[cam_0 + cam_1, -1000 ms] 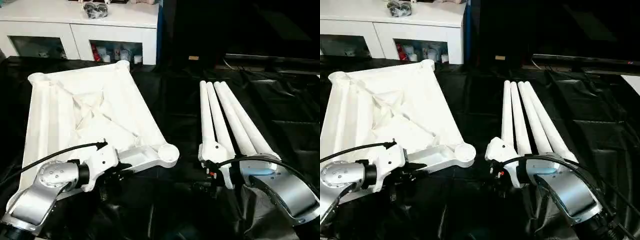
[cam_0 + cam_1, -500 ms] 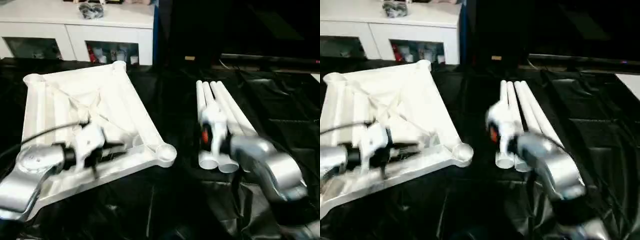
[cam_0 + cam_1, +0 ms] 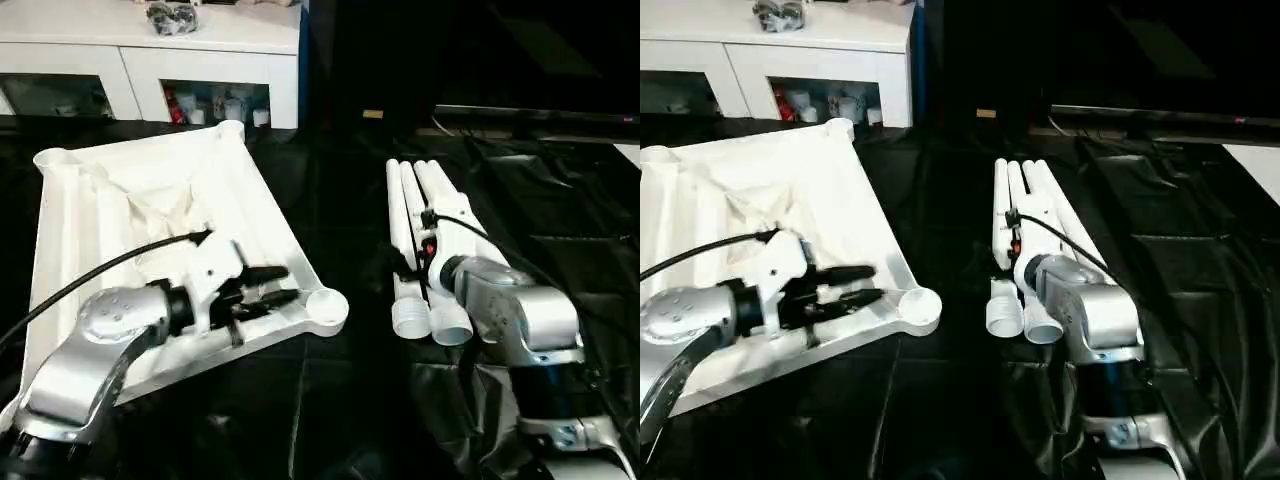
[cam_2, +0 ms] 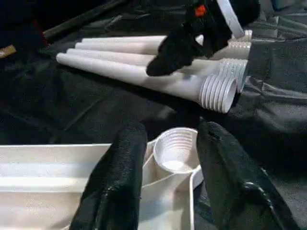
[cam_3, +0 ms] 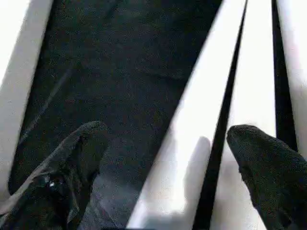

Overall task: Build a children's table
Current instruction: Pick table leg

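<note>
**Inspector A:** Where does the work stand?

**Inspector B:** The large white rectangular plastic table top (image 3: 150,230) lies ribbed underside up on the black-draped work surface (image 3: 330,400), at nine o'clock in the head view. The four long white tapered plastic tube legs (image 3: 425,240) lie bundled at three o'clock, well apart from it.

**A:** Handling?

**B:** Judged light, stiff, hollow and smooth, so likely to slip or roll. Best hold on a leg: mid-shaft near the thick threaded end.

**A:** Orientation?

**B:** Each leg's long axis runs twelve to six; threaded ends point at six, narrow tips at twelve. The top's long axis also runs roughly twelve to six, its near round corner socket (image 4: 175,149) facing up.

**A:** Grippers?

**B:** The left gripper (image 3: 270,285) hovers over the top by that socket, fingers (image 4: 122,167) partly spread, holding nothing. The right gripper (image 5: 163,158) hangs over the legs, fingers wide, empty.
</note>
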Motion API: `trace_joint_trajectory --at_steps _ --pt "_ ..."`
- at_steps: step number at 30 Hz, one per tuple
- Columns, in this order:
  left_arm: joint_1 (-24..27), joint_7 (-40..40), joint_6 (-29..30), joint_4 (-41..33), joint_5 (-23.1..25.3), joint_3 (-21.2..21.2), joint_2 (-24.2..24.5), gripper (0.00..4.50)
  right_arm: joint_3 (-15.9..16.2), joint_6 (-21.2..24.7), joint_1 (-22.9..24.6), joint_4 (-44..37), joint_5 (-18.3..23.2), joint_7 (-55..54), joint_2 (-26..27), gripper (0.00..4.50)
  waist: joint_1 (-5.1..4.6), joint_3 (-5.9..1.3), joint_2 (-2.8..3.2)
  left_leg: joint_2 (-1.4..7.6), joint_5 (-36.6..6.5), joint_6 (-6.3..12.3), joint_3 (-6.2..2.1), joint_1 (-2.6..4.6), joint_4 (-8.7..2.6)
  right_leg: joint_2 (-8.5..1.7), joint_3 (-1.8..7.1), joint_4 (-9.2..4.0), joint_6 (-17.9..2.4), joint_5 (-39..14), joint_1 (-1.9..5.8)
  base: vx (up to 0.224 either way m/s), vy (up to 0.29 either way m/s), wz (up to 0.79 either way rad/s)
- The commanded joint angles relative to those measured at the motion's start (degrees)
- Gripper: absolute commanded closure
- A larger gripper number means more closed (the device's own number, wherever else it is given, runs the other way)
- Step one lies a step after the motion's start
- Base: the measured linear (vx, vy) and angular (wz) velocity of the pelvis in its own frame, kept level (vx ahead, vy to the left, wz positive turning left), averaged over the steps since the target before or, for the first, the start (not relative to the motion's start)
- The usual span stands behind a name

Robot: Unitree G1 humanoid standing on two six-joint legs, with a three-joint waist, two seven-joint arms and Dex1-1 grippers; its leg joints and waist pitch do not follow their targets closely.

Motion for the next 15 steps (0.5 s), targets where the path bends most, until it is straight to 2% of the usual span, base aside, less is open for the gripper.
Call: trace_joint_trajectory --at_steps 1,4,5,8,10,15 --pt "-0.56 0.06 0.08 -1.11 0.64 -0.89 0.0 2.22 -0.69 1.52 -1.25 1.22 -0.48 -0.77 0.03 0.0 -0.21 -3.1 0.68 2.87 -12.36 -4.87 -1.28 1.33 -4.5 -5.27 3.1 -4.75 -6.38 -8.38 1.55 0.0 0.0 0.0" --pt "-0.67 0.01 0.38 -1.36 0.61 -1.21 0.03 2.07 -0.77 2.15 -1.64 1.95 0.37 -0.44 0.32 0.0 -0.16 -3.06 0.66 2.94 -12.82 -5.0 -1.27 1.32 -4.53 -5.41 3.19 -4.84 -6.31 -8.77 1.53 0.0 0.0 0.0" --pt "-0.74 -0.09 0.93 -1.64 0.39 -1.36 0.16 1.82 -0.92 2.69 -1.85 2.07 0.7 -0.25 0.54 0.0 -0.14 -3.13 0.59 2.96 -12.45 -5.05 -1.26 1.32 -4.52 -5.44 3.17 -4.79 -6.32 -8.22 1.59 0.0 0.0 0.0" --pt "-0.76 -0.73 2.12 -2.42 -0.02 -1.92 0.85 1.61 -0.96 4.66 -2.56 2.66 0.49 -0.73 0.81 0.0 -0.18 -3.15 0.57 2.92 -11.56 -4.91 -1.3 1.22 -4.52 -5.32 3.1 -4.53 -6.61 -7.1 1.62 0.0 0.0 0.0" --pt "-0.64 -1.8 3.05 -3.08 -0.46 -2.45 1.6 1.39 -1.24 6.67 -3.78 4.49 0.22 -1.52 0.85 0.0 -0.22 -3.08 0.26 2.91 -11.57 -4.99 -1.18 1.28 -4.52 -5.41 3.12 -4.67 -6.62 -7.6 1.58 0.0 0.0 0.0" --pt "-0.65 -2.61 3.5 -3.12 -0.15 -2.76 2.63 1.11 -1.33 7.73 -6.28 8.79 -0.31 -2.08 0.95 0.0 -0.15 -3.03 0.28 2.87 -11.67 -5.27 -1.16 1.28 -4.57 -5.48 3.19 -4.77 -5.99 -9.27 1.55 0.0 0.0 0.0"
